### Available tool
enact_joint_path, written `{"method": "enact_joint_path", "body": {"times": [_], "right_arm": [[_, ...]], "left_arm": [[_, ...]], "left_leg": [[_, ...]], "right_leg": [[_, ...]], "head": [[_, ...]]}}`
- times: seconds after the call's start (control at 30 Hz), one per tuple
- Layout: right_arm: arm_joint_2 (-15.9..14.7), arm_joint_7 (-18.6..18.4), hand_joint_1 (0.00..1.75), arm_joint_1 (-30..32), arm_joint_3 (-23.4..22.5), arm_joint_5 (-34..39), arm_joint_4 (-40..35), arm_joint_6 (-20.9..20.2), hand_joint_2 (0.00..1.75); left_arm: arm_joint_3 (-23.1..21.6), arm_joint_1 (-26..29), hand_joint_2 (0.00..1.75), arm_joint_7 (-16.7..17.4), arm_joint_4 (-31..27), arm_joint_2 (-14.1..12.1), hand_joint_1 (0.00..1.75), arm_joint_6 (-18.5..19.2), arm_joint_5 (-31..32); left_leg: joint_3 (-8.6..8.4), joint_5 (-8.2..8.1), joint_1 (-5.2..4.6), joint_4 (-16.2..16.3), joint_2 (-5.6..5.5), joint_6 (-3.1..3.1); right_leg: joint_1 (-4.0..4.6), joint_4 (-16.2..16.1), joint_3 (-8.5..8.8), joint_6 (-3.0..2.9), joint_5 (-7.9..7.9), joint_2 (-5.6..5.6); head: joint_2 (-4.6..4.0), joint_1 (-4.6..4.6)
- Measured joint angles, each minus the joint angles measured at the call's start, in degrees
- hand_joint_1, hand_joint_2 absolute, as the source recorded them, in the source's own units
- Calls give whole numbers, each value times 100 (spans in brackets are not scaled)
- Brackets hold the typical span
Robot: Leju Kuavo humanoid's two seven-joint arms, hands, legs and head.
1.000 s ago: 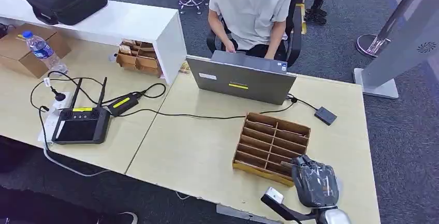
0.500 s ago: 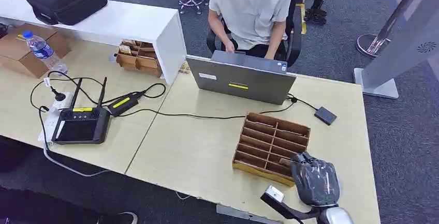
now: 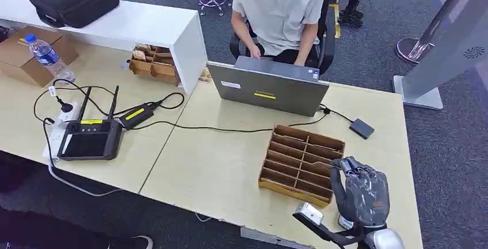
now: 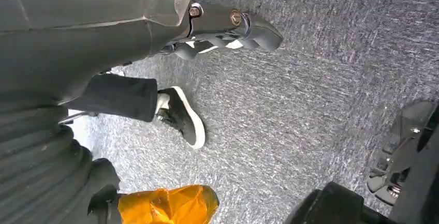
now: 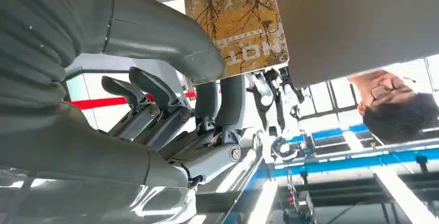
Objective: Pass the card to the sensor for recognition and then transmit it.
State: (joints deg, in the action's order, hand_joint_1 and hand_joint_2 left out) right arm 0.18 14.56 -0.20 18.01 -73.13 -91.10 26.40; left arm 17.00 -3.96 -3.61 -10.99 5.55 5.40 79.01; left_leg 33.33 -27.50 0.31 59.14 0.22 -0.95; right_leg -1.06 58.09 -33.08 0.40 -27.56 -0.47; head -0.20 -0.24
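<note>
The card [image 5: 235, 25], printed with bare brown trees on a yellow-tan ground and pale lettering, was flat and rectangular. The right hand [image 5: 207, 79] pinched it between the thick grey thumb [image 5: 171, 38] and darker fingers [image 5: 230, 105], beside the divider box's near right corner. From the head camera the card showed as a thin edge left of the fingertips, above the slotted brown cardboard box [image 3: 302, 160] on the pale wood-grain table [image 3: 213, 168]. The flat black sensor [image 3: 361, 128] lay well apart, cabled. The left hand [image 4: 228, 30] hung over speckled carpet, fingers loosely curled, holding nothing.
</note>
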Motion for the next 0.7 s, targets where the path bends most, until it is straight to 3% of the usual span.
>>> {"method": "enact_joint_path", "body": {"times": [0.23,0.4,0.7], "right_arm": [[109,74,175,-142,2,63,-124,74,175],[210,57,175,-595,7,61,-116,96,175],[426,-579,175,-1983,85,-623,365,-350,175]], "left_arm": [[0,-34,175,8,0,24,0,70,100],[-7,-163,175,210,0,147,0,203,256],[-153,-321,175,162,0,258,0,409,520]], "left_leg": [[0,3,0,0,0,-3],[1,7,0,0,1,-4],[1,20,1,1,2,-10]], "right_leg": [[0,2,0,-1,1,0],[0,3,1,0,6,1],[0,6,-2,-2,16,3]], "head": [[0,0],[0,0],[0,-2]]}}
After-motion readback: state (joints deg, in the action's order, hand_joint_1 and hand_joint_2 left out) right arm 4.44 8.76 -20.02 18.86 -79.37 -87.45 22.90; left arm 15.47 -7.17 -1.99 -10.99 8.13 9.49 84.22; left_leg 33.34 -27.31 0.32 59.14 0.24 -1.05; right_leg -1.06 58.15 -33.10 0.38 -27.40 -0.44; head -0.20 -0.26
